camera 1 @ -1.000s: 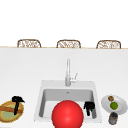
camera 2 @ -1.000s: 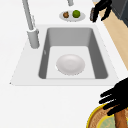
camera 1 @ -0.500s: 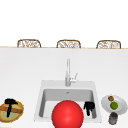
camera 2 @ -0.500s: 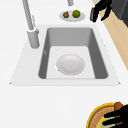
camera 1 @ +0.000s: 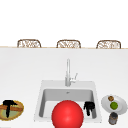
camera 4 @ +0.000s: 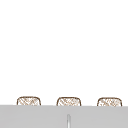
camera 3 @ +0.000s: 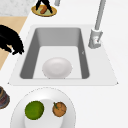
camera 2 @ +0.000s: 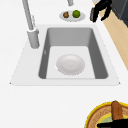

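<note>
Brown and stiff-looking, the bread stick [camera 1: 11, 108] lying across the yellow-rimmed plate [camera 1: 20, 111] left of the sink [camera 1: 41, 100] is straddled by the left hand's open fingers, probably light, crumbly, best gripped mid-length, while the right hand [camera 1: 89, 107] is being held with fingers drooping loosely.

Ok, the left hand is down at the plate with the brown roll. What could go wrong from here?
1. The left hand sits right over the brown roll on the yellow-rimmed plate. A sideways nudge could roll it off or shove the plate along the counter.
2. The right hand hangs by the sink's right wall, fingers relaxed. A swing to the right might knock the dark jar or the white plate of fruit.
</note>
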Motion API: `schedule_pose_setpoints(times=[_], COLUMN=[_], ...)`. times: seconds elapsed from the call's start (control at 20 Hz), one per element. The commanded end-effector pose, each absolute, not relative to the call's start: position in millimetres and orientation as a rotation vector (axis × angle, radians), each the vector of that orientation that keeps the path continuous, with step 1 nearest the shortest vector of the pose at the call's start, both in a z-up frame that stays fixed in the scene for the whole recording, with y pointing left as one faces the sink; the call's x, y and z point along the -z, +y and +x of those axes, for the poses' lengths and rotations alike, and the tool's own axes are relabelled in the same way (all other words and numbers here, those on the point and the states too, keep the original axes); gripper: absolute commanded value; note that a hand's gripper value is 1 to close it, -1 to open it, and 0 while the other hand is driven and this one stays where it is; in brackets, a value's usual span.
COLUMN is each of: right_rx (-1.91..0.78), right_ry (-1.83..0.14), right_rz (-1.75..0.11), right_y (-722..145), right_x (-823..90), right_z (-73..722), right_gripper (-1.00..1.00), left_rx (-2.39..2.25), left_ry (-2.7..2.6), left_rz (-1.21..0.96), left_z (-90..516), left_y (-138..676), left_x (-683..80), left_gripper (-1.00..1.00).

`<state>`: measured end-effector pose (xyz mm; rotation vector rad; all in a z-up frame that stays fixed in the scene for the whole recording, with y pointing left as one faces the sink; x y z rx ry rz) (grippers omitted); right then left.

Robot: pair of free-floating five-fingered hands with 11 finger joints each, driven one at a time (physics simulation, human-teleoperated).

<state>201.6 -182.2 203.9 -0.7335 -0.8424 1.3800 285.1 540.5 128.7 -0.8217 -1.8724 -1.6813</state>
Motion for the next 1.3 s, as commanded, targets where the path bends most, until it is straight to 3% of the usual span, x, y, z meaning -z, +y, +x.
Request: schedule_pose_setpoints(times=[0.0,0.6,1.25], right_rx=[-1.38,-1.38,-1.38], right_ry=[-0.842,-0.842,-0.842], right_rz=[-0.734,-0.734,-0.734], right_y=[-182.2,-182.2,-182.2], right_x=[-203.9,-203.9,-203.9], right_z=[201.6,201.6,201.6], right_gripper=[0.0,0.0,0.0], left_rx=[1.636,1.779,1.819], left_ry=[-1.958,-2.133,-2.06], left_rz=[-0.769,-0.74,-0.71], left_z=[291.4,296.3,307.2], left_y=[560.4,562.0,531.8], left_x=[-108.9,-128.3,-208.3], left_gripper=[1.0,1.0,1.0])
